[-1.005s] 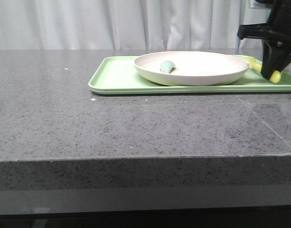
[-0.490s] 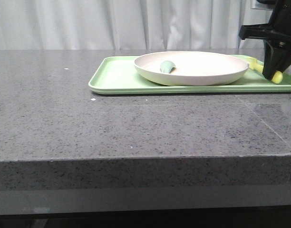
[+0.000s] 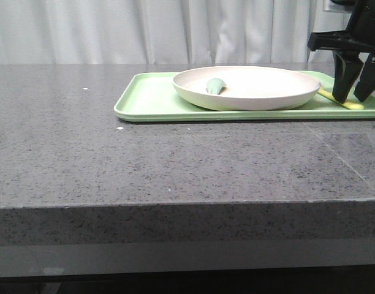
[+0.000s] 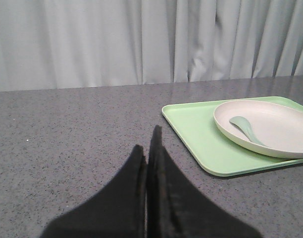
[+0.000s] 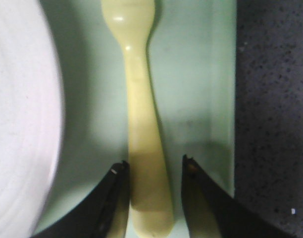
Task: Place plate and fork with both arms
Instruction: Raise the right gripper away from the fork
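The cream plate (image 3: 261,101) rests on the light green tray (image 3: 151,101), with a teal spoon-like utensil (image 3: 215,86) inside it. Just right of the plate, the pale yellow fork (image 3: 348,105) lies flat on the tray. My right gripper (image 3: 350,98) stands open over the fork's handle. In the right wrist view the fork (image 5: 141,124) lies between the fingers of the gripper (image 5: 154,166), with a gap on one side. My left gripper (image 4: 149,144) is shut and empty above the bare counter, to the left of the tray (image 4: 196,134) and plate (image 4: 285,141).
The tray sits at the back right of the grey speckled counter (image 3: 175,165); its right edge is close to the fork (image 5: 230,99). A white curtain (image 3: 175,30) hangs behind. The counter's front edge (image 3: 175,202) runs across the front view.
My right gripper has opened and let go of the fork. The fork was held tilted above the tray and now lies flat on it beside the plate.
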{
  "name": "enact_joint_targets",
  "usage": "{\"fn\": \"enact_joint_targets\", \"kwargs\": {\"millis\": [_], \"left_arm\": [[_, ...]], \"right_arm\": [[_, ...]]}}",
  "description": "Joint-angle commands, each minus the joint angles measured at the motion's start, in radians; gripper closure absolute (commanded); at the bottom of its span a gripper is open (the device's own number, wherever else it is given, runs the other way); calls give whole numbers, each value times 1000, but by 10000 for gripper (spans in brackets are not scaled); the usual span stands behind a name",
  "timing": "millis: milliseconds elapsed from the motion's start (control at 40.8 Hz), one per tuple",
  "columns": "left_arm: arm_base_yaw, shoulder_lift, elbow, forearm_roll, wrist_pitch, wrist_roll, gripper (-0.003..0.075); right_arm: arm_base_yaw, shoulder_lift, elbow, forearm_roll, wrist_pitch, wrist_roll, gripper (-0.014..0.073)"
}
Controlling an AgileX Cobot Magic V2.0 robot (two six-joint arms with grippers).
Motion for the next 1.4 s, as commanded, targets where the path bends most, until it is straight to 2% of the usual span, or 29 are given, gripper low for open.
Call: {"fn": "enact_joint_targets", "kwargs": {"millis": [0,270,343,417,564,735,907,1029,1373], "left_arm": [[1,8,-25,-5,-73,-3,738],[1,8,-25,-5,-73,-3,738],[1,8,-25,-5,-73,-3,738],[1,8,-25,-5,-73,-3,738],[1,8,-25,-5,-73,-3,738],[1,8,-25,-5,-73,-3,738],[1,8,-25,-5,-73,-3,738],[1,8,-25,-5,-73,-3,738],[1,8,-25,-5,-73,-3,738]], "right_arm": [[-8,-61,-34,-5,-23,-3,291],[-8,-148,-34,-4,7,-3,295],[-8,-180,-34,-4,8,-3,323],[-8,-204,-34,-4,8,-3,387],[-8,-231,-34,-4,9,-3,574],[-8,-256,-34,-4,21,-3,711],[-5,-332,-25,-4,26,-17,708],[8,-425,47,-4,-11,-53,708],[53,-768,479,-4,-357,-78,708]]}}
